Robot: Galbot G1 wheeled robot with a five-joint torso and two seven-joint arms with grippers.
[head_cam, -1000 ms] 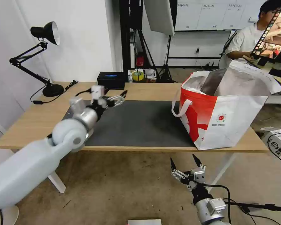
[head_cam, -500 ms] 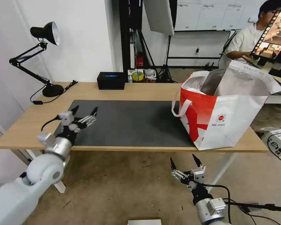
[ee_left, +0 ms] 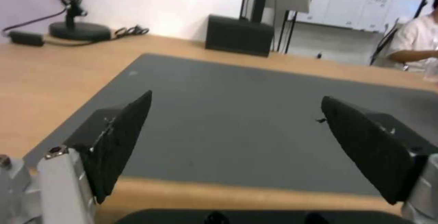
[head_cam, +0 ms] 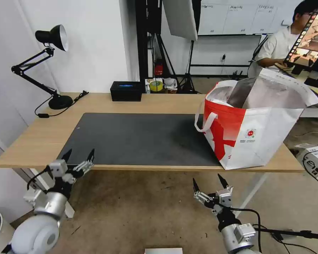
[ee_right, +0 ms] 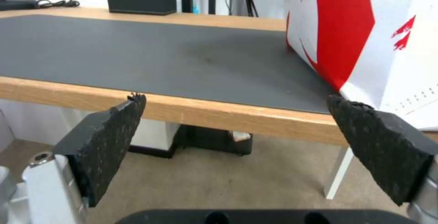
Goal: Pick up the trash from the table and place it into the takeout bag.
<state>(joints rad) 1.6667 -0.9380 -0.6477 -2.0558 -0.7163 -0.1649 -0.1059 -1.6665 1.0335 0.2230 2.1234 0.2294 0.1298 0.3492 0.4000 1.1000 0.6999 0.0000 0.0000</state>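
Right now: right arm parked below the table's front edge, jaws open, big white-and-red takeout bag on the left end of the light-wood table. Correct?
One error: the white-and-red takeout bag stands on the right end of the light-wood table, as the head view shows. The rest holds: the right gripper sits below the front edge, jaws open.

Spread jaws before grey mat [ee_left: 237, 121]
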